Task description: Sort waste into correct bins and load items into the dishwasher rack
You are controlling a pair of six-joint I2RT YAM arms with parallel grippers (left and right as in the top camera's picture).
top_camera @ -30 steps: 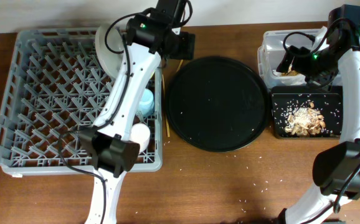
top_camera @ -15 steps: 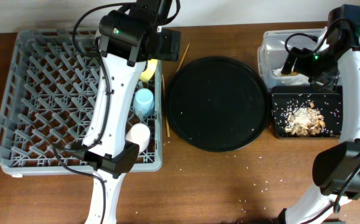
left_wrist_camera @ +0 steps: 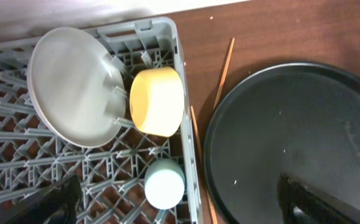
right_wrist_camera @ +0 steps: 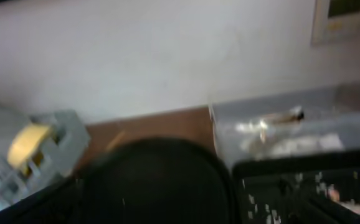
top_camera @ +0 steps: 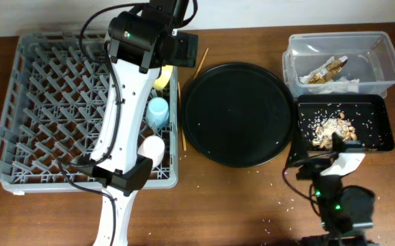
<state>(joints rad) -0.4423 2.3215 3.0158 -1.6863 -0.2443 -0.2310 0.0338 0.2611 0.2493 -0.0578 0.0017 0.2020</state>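
Observation:
The grey dishwasher rack point(top_camera: 40, 89) holds the white plate point(left_wrist_camera: 74, 87) on edge, the yellow bowl point(left_wrist_camera: 158, 101), the light-blue cup point(left_wrist_camera: 164, 185) and the white cup point(top_camera: 153, 147). The bowl point(top_camera: 162, 76) and blue cup point(top_camera: 158, 109) also show from overhead. Two chopsticks point(left_wrist_camera: 223, 71) lie on the table beside the rack point(left_wrist_camera: 180, 81). My left gripper point(left_wrist_camera: 177, 190) hangs open and empty above the rack's right side point(top_camera: 172, 51). My right gripper point(right_wrist_camera: 180, 205) is blurred, its dark fingers wide apart, well above the table at the front right point(top_camera: 317, 160). The clear tub point(top_camera: 375, 51) holds the snack wrapper point(top_camera: 324, 70) and a napkin point(top_camera: 344, 83).
The shallow black tray point(top_camera: 382, 116) holds tan food scraps point(top_camera: 334, 130). The round black serving tray point(top_camera: 238, 113) sits between the rack and the bins. Small crumbs are scattered on the table in front of it.
My right arm has left the clear tub and pulled back to the front right. My left arm swung left over the rack, covering the plate from overhead, then held still.

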